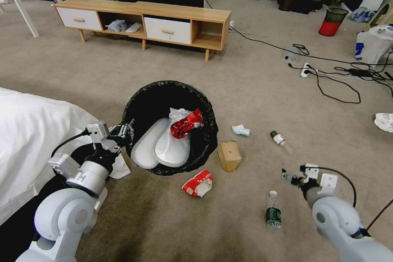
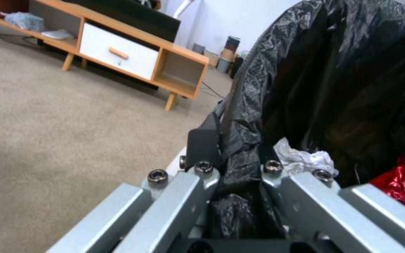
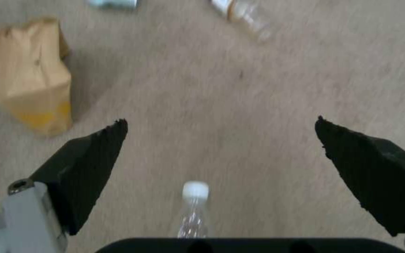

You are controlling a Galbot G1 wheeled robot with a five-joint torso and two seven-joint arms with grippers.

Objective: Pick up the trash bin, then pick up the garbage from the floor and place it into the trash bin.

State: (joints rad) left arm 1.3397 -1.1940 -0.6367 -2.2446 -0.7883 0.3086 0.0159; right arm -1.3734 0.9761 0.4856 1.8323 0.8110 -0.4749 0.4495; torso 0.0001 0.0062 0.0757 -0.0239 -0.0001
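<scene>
Left gripper (image 1: 125,130): we see it at the near left rim of the trash bin (image 1: 204,147); in the left wrist view its fingers (image 2: 202,147) are clamped on the rim and the black bag liner (image 2: 334,70), which is bunched between them.
Trash bin: we find it at the centre of the carpet (image 1: 123,82), held at its rim, mouth facing the head camera.
Bin contents: we note a pair of flat white slippers (image 1: 163,147) lying side by side, a crumpled red foil wrapper above them, and a white tissue (image 1: 178,112) touching the wrapper.
Right gripper (image 1: 285,176): it hangs over the carpet to the right of the bin, jaws wide apart and holding nothing; in the right wrist view both dark fingertips (image 3: 99,154) frame bare carpet.
Near bottle (image 1: 273,210): a clear bottle with a green label and white cap lies on the carpet just beside the right gripper, on its near side.
Far bottle (image 1: 281,141): we see a second clear bottle lying beyond the right gripper, apart from it.
Paper bag (image 1: 229,155): brown, upright on the carpet just right of the bin.
Paper cup (image 1: 198,183): red and white, crushed, on its side near the bin's front edge.
Loose tissue (image 1: 240,130): white, on the carpet beyond the paper bag.
Background: we mark a low wooden cabinet (image 1: 184,14) well behind the bin and a white bed (image 1: 28,139) at the left.
</scene>
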